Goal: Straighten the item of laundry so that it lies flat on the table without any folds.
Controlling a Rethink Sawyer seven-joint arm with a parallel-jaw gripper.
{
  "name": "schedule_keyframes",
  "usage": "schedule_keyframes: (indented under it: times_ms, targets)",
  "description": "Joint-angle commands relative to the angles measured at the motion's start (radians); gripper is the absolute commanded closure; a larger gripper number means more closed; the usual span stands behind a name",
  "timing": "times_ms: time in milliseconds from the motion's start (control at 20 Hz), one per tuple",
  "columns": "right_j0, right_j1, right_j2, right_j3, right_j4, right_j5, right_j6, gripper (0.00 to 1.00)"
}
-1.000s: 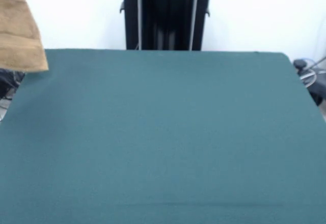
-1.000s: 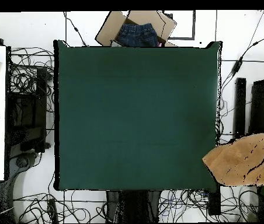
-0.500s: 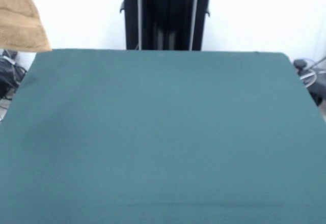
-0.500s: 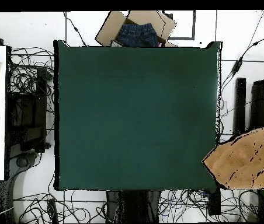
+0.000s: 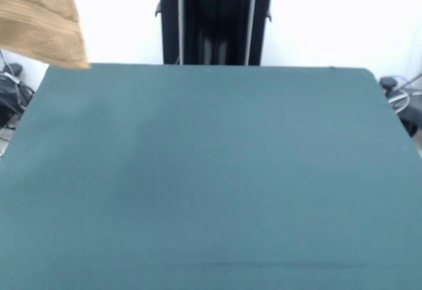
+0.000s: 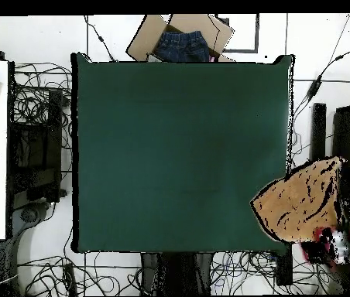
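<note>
Orange-tan terry towel (image 5: 41, 16) hangs bunched over dark green felt table (image 6: 178, 155) corner; gripper closed on it. Risk: dropped here, cloth slides off edge.

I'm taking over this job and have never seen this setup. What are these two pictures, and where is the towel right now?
Both pictures show one moment. The front view looks across the green table at the black pedestal that carries the robot arm. The overhead view looks straight down, with the robot's base at the bottom, so the sides are swapped.

The table top carries nothing yet. The orange-tan towel hangs in the air at the front view's upper left; from above it overlaps the table's lower right corner. Only the overhead view shows the gripper that holds it.

Beyond the table's top edge in the overhead view sits a cardboard box with blue jeans inside.
</note>
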Motion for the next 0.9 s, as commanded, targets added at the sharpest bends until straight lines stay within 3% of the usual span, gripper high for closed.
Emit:
schedule_keyframes:
  times_ms: [50, 450, 600, 900]
  targets:
    - [0.170, -0.117, -0.195, 0.346, 0.067, -0.219, 0.193, 1.00]
    - [0.310, -0.078, -0.281, 0.431, 0.022, -0.348, 0.310, 1.00]
    - [0.323, -0.055, -0.312, 0.457, 0.042, -0.401, 0.297, 1.00]
    - [0.327, -0.023, -0.353, 0.406, 0.023, -0.376, 0.237, 1.00]
